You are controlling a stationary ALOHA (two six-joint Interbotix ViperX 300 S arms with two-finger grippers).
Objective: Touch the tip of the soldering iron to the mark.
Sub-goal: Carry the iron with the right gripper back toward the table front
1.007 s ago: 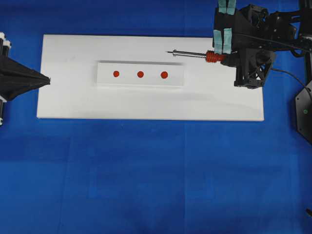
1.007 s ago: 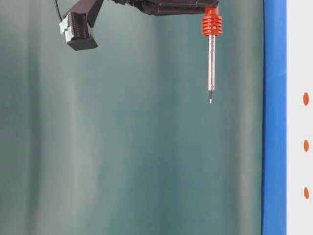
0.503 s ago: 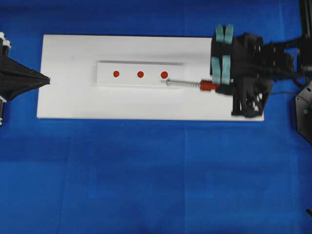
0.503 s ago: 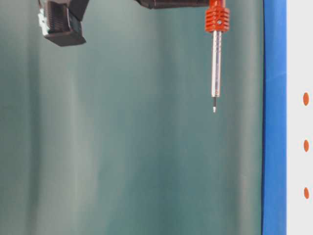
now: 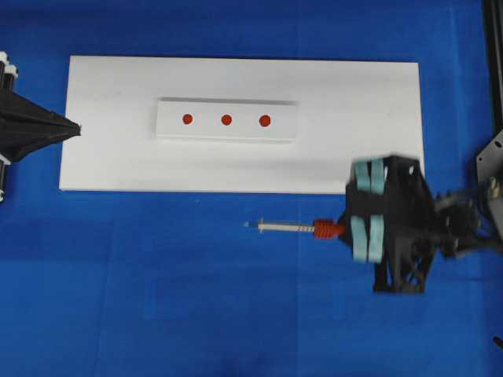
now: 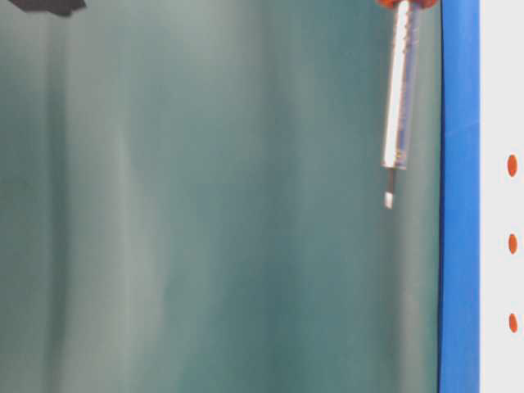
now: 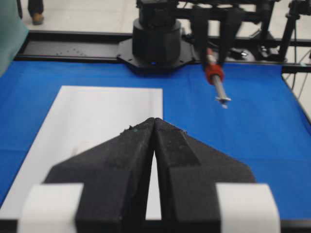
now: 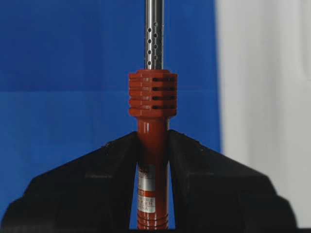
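Note:
My right gripper (image 5: 344,229) (image 8: 153,138) is shut on the red-orange handle of the soldering iron (image 5: 295,228) (image 8: 152,94). The iron lies level, its silver shaft pointing left. Its tip (image 5: 248,225) hangs over the blue cloth, in front of the white board's front edge. Three red marks (image 5: 187,119) (image 5: 226,120) (image 5: 265,120) sit in a row on a raised white strip (image 5: 228,132), well behind the tip. The table-level view shows the shaft (image 6: 397,106) held off the surface. My left gripper (image 5: 77,129) (image 7: 154,121) is shut and empty at the board's left edge.
The white board (image 5: 118,165) lies on a blue cloth (image 5: 196,298). The right arm's base (image 7: 155,41) and frame stand at the far right. A black mount (image 5: 491,184) sits beside the board's right end.
My right gripper has carried the iron from above the board's back right, past the marks, and off the front edge over the blue cloth. The left gripper has not moved.

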